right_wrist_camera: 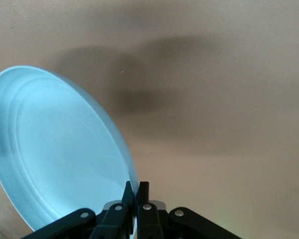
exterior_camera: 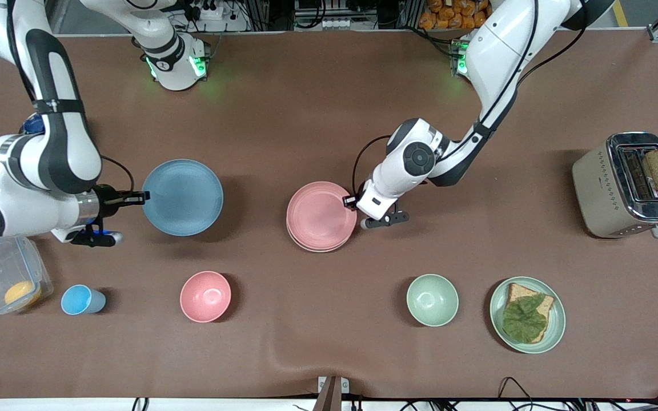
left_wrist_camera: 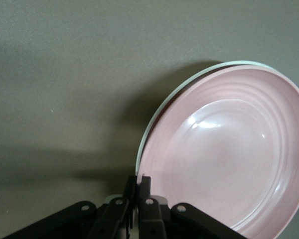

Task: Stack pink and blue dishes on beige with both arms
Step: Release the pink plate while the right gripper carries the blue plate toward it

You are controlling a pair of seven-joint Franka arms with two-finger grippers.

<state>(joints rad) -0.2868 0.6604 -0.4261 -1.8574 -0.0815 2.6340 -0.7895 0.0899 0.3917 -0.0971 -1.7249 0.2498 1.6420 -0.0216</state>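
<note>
The pale pink plate [exterior_camera: 321, 214] lies on or just over the beige plate [exterior_camera: 313, 249] at mid-table; only a thin edge of the beige one shows under it. My left gripper [exterior_camera: 354, 201] is shut on the pink plate's rim at the side toward the left arm's end. The left wrist view shows the pink plate [left_wrist_camera: 229, 154] pinched in the gripper [left_wrist_camera: 138, 181], with the pale beige rim [left_wrist_camera: 189, 82] past it. The light blue plate [exterior_camera: 183, 197] hangs above the table toward the right arm's end, my right gripper [exterior_camera: 137, 198] shut on its rim. The right wrist view shows the blue plate [right_wrist_camera: 55, 154] in that gripper [right_wrist_camera: 135, 188].
Nearer the camera stand a clear plastic box [exterior_camera: 9, 281], a small blue cup [exterior_camera: 82, 299], a deep pink bowl [exterior_camera: 205, 296], a pale green bowl [exterior_camera: 432, 299] and a green plate with a sandwich [exterior_camera: 528, 314]. A toaster [exterior_camera: 629, 184] with bread sits at the left arm's end.
</note>
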